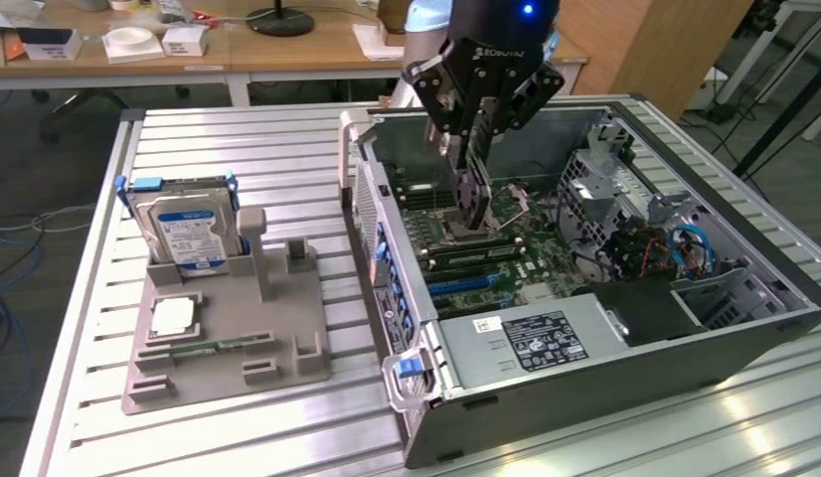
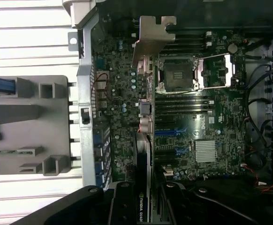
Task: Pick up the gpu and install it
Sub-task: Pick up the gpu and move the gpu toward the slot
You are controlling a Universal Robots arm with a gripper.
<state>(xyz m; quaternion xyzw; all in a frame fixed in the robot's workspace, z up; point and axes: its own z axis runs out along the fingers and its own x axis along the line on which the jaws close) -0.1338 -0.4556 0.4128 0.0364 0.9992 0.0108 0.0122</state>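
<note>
pincer: the black pincer (image 1: 474,124) on the arm's end hangs over the open computer case, its fingers clamped on the upper edge of the gpu; in the wrist view the pincer (image 2: 146,192) grips the card from both flat sides

gpu: thin flat dark gpu (image 1: 474,189) with a silver metal end bracket, held level on its long edge over the case; in the wrist view the gpu (image 2: 146,112) shows edge-on, with the bracket at the end away from the fingers

gpu's place: inside the case opening, over the green motherboard (image 1: 517,253), its lower edge near the square silver processor socket (image 2: 178,75); whether it touches the board cannot be told

case: dark metal tower case (image 1: 583,393) lying on its side with the panel off, a grey power supply box (image 1: 530,338) with a white label at its near end

board details: blue expansion slots (image 2: 167,132) and a small ribbed silver heatsink (image 2: 204,151) lie beside the card's edge

holder: flat grey plastic fixture (image 1: 225,348) on the desk, well apart from the case on the exterior view's left

hard drive: boxy silver hard drive (image 1: 185,231) with a blue-white label, standing upright in the holder

memory stick: narrow green stick (image 1: 205,348) lying flat in the holder

desk: slatted aluminium desk (image 1: 251,149) carrying case and holder
</note>
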